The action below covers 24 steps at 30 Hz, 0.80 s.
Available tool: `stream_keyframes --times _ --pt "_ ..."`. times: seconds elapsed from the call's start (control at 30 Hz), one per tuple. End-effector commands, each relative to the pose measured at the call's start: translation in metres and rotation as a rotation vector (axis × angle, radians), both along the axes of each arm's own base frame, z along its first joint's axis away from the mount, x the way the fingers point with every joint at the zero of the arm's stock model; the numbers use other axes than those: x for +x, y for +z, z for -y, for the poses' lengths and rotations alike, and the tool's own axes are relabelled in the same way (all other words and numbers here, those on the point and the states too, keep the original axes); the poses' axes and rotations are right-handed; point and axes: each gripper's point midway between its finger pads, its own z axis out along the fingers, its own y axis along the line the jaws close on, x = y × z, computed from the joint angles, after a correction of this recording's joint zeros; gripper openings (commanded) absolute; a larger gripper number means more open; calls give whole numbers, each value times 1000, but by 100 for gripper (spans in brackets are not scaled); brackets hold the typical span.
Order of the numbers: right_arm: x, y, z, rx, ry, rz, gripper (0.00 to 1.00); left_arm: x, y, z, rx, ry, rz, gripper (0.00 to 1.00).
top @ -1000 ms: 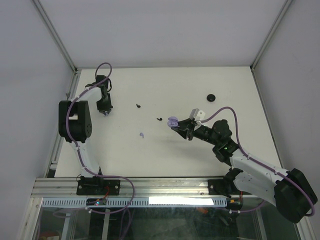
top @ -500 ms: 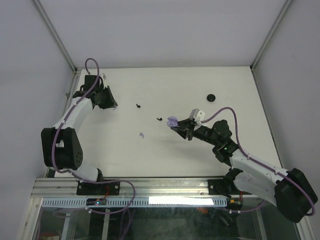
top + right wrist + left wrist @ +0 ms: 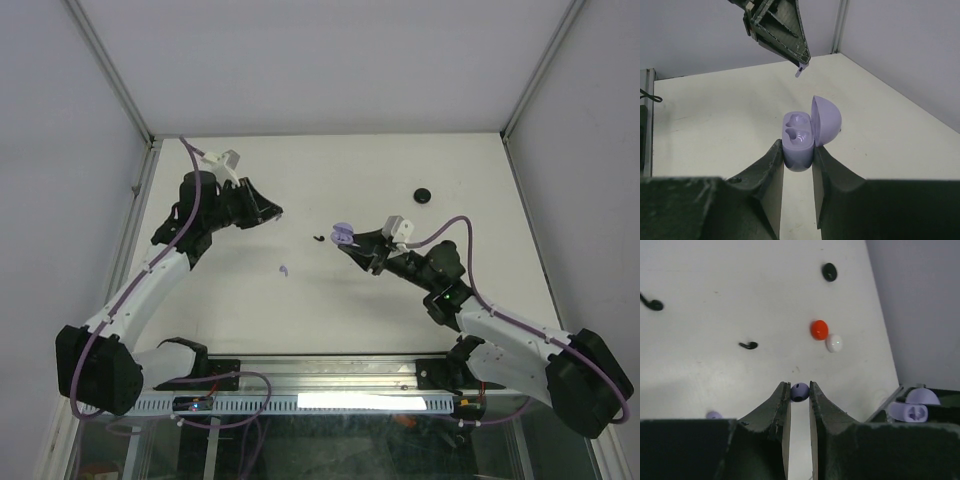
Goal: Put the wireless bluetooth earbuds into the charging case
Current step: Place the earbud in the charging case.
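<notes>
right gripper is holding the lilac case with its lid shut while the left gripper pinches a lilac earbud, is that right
Not quite: the lid is open, not shut. The right wrist view shows the lilac case in the right gripper with its lid hinged up and both sockets empty. The left gripper does pinch a lilac earbud.

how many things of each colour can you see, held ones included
lilac: 3 (lilac case, held lilac earbud, loose lilac earbud)
black: 3 (two black earbuds, black round case)
red: 1 (red oval)
white: 1 (white oval)
total: 8
</notes>
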Motion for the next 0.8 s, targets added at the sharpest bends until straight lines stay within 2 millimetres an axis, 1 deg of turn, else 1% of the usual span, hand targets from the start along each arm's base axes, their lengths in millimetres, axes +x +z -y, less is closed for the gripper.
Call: stream_keyframes --times 0.0,0.13,0.3,0.47,0.57,0.77 --pt "3 51 -4 121 -2 116 0 -18 63 33 -193 -98 164 7" --pt "4 53 -7 140 1 114 0 -33 88 46 -300 -146 246 7" --pt "7 55 -10 168 -2 113 0 -49 104 56 -434 -182 276 7" --pt "11 58 -13 188 -4 117 0 -59 115 62 -524 -189 288 7" --pt "13 60 -14 195 -8 125 0 -68 123 69 -586 -214 289 7" --pt "17 60 -16 198 -26 128 0 -78 124 83 -615 -249 282 7"
